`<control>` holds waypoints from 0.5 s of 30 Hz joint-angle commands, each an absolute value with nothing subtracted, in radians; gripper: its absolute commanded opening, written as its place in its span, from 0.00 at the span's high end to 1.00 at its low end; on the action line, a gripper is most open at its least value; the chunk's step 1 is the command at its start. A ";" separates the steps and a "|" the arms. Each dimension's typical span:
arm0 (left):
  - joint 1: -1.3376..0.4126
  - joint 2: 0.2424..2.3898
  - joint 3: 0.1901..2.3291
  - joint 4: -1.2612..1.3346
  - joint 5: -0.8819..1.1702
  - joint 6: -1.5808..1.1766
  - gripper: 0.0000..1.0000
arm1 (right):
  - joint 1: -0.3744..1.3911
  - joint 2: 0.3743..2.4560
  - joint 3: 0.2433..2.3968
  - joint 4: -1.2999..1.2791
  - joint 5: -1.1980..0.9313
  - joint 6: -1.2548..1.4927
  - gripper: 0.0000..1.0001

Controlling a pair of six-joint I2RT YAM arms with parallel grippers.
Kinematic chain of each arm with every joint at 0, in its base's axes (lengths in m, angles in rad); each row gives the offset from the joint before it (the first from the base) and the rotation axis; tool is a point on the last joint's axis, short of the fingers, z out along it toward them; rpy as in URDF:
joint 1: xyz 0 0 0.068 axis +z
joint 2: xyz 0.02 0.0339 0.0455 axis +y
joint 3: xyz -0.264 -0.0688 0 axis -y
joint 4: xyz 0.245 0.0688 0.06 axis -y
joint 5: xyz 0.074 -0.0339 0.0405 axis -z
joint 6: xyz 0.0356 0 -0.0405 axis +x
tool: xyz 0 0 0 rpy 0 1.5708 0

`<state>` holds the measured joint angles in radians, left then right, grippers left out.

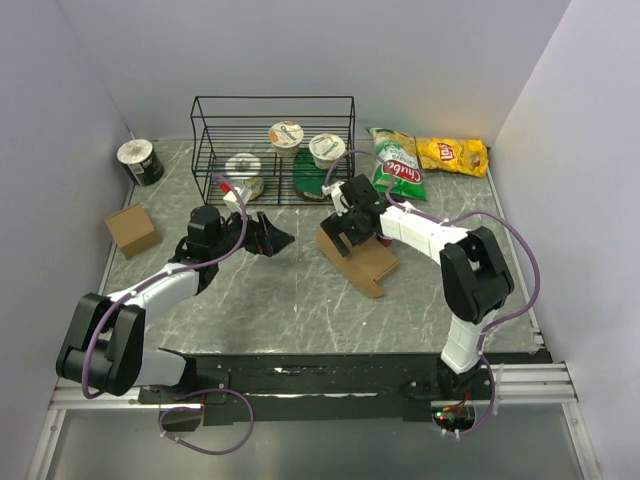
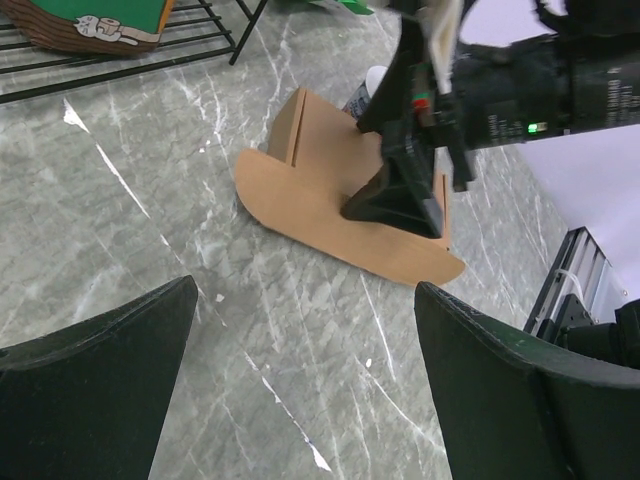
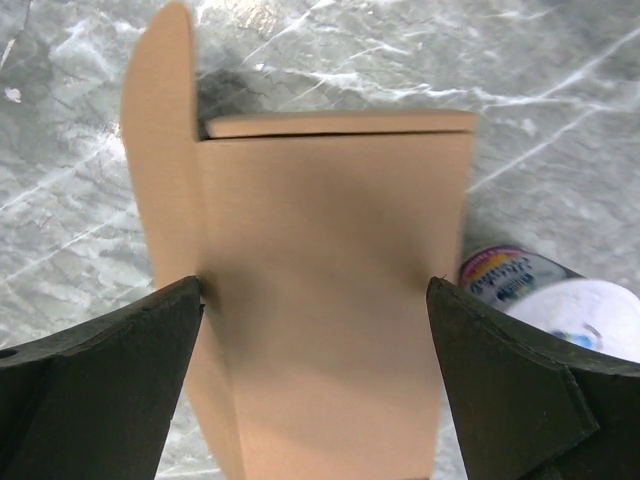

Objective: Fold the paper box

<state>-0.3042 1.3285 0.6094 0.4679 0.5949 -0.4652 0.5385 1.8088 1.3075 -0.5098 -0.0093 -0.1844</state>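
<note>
The paper box (image 1: 364, 264) is a brown cardboard piece lying mid-table, partly folded, with a rounded flap (image 2: 300, 215) slanting off the edge of a raised panel (image 3: 330, 300). My right gripper (image 1: 345, 232) hangs right over it, jaws wide open, with its fingertips (image 3: 190, 300) standing on either side of the raised panel, close to its edges. From the left wrist view that gripper (image 2: 400, 200) reaches down onto the cardboard. My left gripper (image 1: 283, 241) is open and empty a short way left of the box, its fingers (image 2: 120, 350) above bare marble.
A black wire rack (image 1: 272, 120) at the back holds yogurt cups (image 1: 286, 134) and a green pack. Two chip bags (image 1: 395, 160) lie back right. A small cube-like cardboard box (image 1: 132, 228) and a dark cup (image 1: 140, 160) sit far left. A white cup (image 3: 545, 300) stands beside the paper box.
</note>
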 commanded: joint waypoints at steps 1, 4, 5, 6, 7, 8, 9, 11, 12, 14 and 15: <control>-0.302 1.328 0.601 0.534 0.635 -0.457 0.04 | 0.517 1.839 1.345 -0.514 -0.002 -0.187 0.00; -0.304 1.331 0.598 0.543 0.643 -0.460 0.04 | 0.508 1.851 1.344 -0.515 0.029 -0.184 0.00; -0.302 1.333 0.598 0.545 0.644 -0.460 0.04 | 0.505 1.858 1.345 -0.515 0.029 -0.187 0.00; -0.302 1.332 0.598 0.545 0.646 -0.460 0.04 | 0.503 1.861 1.345 -0.518 0.034 -0.187 0.00; -0.302 1.333 0.598 0.546 0.646 -0.460 0.04 | 0.497 1.867 1.348 -0.520 0.034 -0.186 0.00; -0.302 1.335 0.600 0.546 0.647 -0.462 0.04 | 0.495 1.882 1.356 -0.525 0.032 -0.186 0.00; -0.304 1.336 0.600 0.546 0.647 -0.462 0.04 | 0.495 1.890 1.361 -0.537 0.031 -0.184 0.00; -0.302 1.336 0.601 0.548 0.649 -0.460 0.04 | 0.494 1.902 1.368 -0.546 0.014 -0.181 0.00; -0.302 1.336 0.600 0.549 0.650 -0.460 0.04 | 0.495 1.904 1.370 -0.552 0.006 -0.181 0.00; -0.302 1.335 0.597 0.564 0.660 -0.460 0.04 | 0.497 1.899 1.368 -0.555 -0.087 -0.175 0.02; -0.302 1.333 0.592 0.574 0.666 -0.462 0.04 | 0.495 1.896 1.368 -0.560 -0.116 -0.173 0.03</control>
